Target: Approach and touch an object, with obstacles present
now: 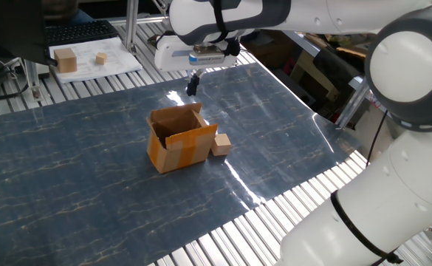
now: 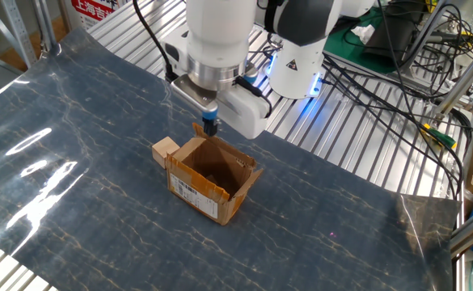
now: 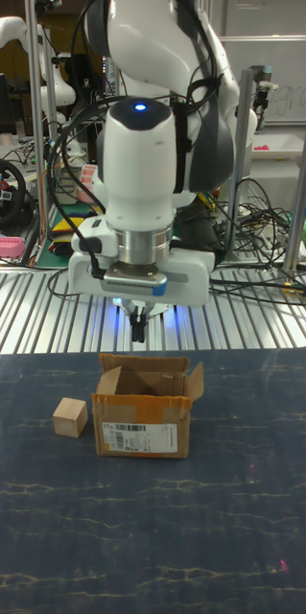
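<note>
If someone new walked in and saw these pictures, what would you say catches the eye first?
Probably the big white robot arm, whose gripper hangs in the air just above the back edge of the orange-brown cardboard box in the middle of the dark blue mat. Next, the small wooden cube beside the box, right up against one side. The fingers look close together with nothing visible between them.

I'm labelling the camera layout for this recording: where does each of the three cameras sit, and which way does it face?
One fixed view: high beside the robot, looking down across the mat; white arm links fill the right, gripper beyond the cardboard box.
The other fixed view: high, across the table, facing the robot's base; wrist and gripper above the box.
Tall fixed view: low, head-on to the robot; wooden cube left of the box.
All share box, cube, gripper.
</note>
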Motion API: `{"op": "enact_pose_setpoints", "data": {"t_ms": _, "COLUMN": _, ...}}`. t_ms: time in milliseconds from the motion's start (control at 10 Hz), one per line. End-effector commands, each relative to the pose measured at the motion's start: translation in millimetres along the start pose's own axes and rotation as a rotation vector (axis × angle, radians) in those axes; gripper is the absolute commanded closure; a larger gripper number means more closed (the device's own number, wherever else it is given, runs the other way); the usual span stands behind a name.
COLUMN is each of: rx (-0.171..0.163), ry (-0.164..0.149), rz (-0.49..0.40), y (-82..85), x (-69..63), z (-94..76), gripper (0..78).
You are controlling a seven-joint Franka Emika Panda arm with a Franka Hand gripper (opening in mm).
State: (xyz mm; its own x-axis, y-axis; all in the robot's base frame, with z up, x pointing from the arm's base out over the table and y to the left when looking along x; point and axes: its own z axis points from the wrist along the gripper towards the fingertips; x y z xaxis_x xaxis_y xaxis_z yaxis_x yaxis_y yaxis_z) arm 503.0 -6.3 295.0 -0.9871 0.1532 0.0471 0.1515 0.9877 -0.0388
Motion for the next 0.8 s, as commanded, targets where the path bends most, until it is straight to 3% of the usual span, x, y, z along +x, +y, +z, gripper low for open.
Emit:
{"op": "enact_pose_setpoints", "data": {"t_ms": 100, "rx": 0.011, "ry": -0.008, "rz": 0.015, "y": -12.0, "x": -11.8, "z": -1.2, "gripper": 77.6}}
{"op": "enact_pose_setpoints", "data": {"t_ms": 600, "rx": 0.019, "ry": -0.013, "rz": 0.014, "y": -11.9, "x": -11.9, "z": -0.7, "gripper": 77.6}}
{"op": "enact_pose_setpoints", "data": {"t_ms": 800, "rx": -0.009, "ry": -0.017, "rz": 0.028, "y": -11.9, "x": -11.9, "z": -0.7, "gripper": 77.6}}
